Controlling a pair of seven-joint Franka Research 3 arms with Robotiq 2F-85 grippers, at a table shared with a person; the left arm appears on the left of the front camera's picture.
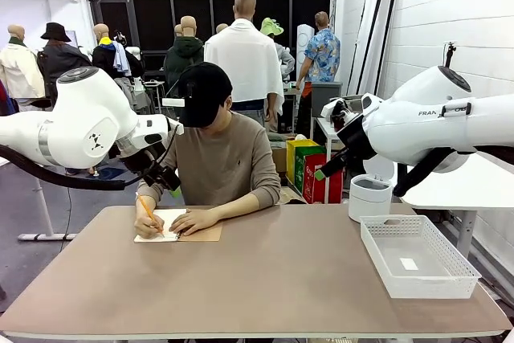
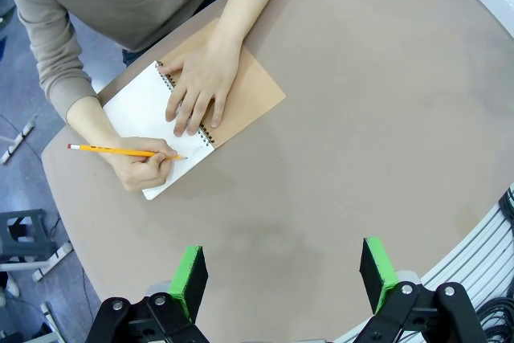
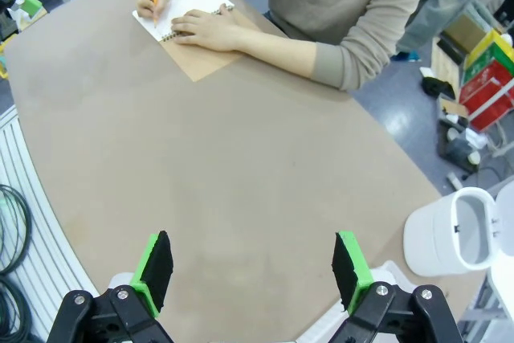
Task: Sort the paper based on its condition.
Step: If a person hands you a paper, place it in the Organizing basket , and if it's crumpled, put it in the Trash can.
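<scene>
The white paper page (image 2: 136,106) lies open in a brown-covered spiral notebook (image 2: 249,94) on the tan table (image 2: 361,134). The person's flat hand (image 2: 197,86) pins it while the writing hand (image 2: 144,168) holds a yellow pencil (image 2: 112,149). My left tool (image 2: 285,267) and right tool (image 3: 253,267), 2 wide-open empty jaws, hang above the table.

A spiral-bound notebook with a brown cardboard cover (image 1: 202,234) lies far left on the beige oval table (image 1: 265,279), a person's hand (image 1: 193,221) resting on it. A white plastic mesh basket (image 1: 426,285) sits near right, and a white cylindrical bin (image 1: 370,197) stands just behind it.
</scene>
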